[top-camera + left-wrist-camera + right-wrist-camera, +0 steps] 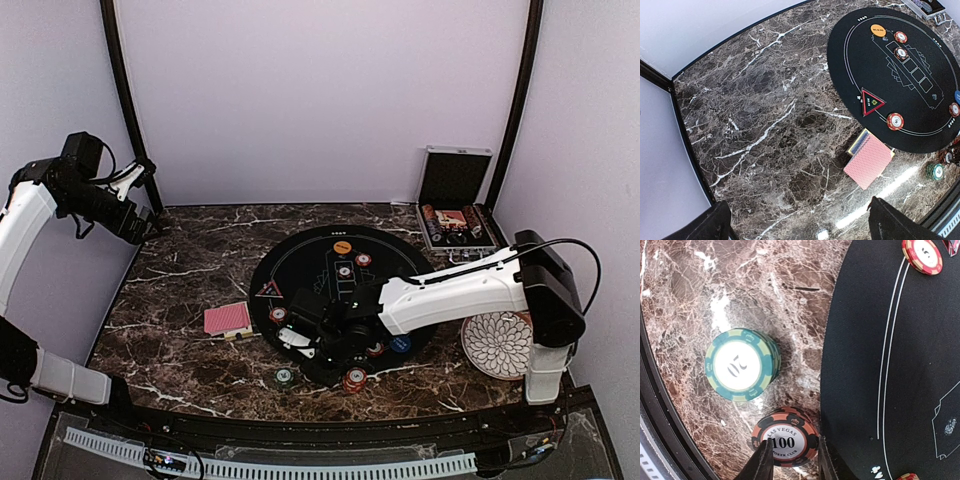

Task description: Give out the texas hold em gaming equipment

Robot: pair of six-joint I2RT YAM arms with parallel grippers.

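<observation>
- Left gripper (799, 205): held high at the far left of the table, well apart from the play area. Its fingers (715, 222) are spread wide, with nothing between them.
- Right gripper (794, 441): low at the near edge of the black round mat (300, 250). The jaws stand narrow, one finger over the face of the black-and-orange chip stack (785, 432) marked 100 and the other at its edge. Whether the fingers press on the stack cannot be told.
- Black-and-orange chip stack: stands on the marble table (190, 260), just off the mat's rim.
- Green chip stack (740, 365): marked 20, on the marble near the black-and-orange chip stack and apart from it.
- Red-backed playing cards (228, 319): piled on the marble just beside the mat's left edge.
- Triangular marker (871, 101): lies flat on the mat near its left rim.
- Orange button (342, 246): on the far part of the mat.
- Blue button (401, 344): on the near right part of the mat, beside the right arm.
- Red striped chips (895, 121): on the mat, one near the triangular marker and two close to the orange button.
- Silver case (455, 205): open, lid upright, at the far right corner of the table, with chips and cards inside.
- White patterned plate (497, 345): on the marble right of the mat, its right edge hidden by the right arm.
</observation>
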